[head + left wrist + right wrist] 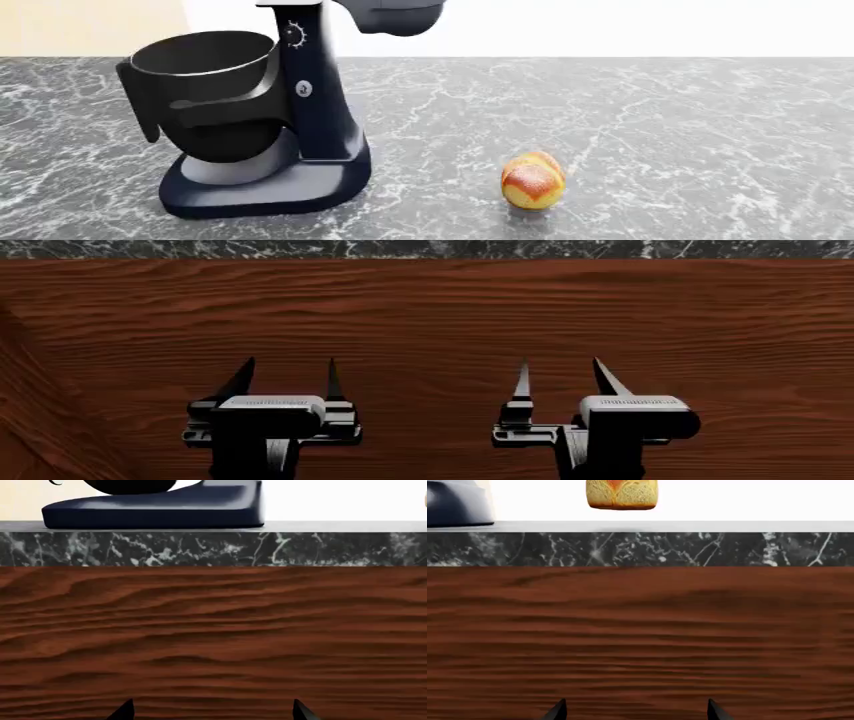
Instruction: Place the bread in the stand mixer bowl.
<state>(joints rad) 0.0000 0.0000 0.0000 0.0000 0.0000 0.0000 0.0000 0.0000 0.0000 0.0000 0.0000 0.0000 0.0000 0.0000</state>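
The bread [533, 180], a small golden and reddish loaf, lies on the grey marble counter [641, 130], right of the mixer; its lower part shows in the right wrist view [622, 495]. The stand mixer bowl [203, 92], deep and dark with a side handle, sits on the navy stand mixer [320, 120] at the counter's left; the mixer's base shows in the left wrist view [153, 510]. My left gripper [284, 385] and right gripper [561, 383] are open and empty, low in front of the wooden cabinet face, well below and short of the counter.
The brown wooden cabinet front [427, 320] stands under the counter edge and fills both wrist views. The mixer's grey head [394, 15] is tilted up above the bowl. A pale wall lies behind the counter.
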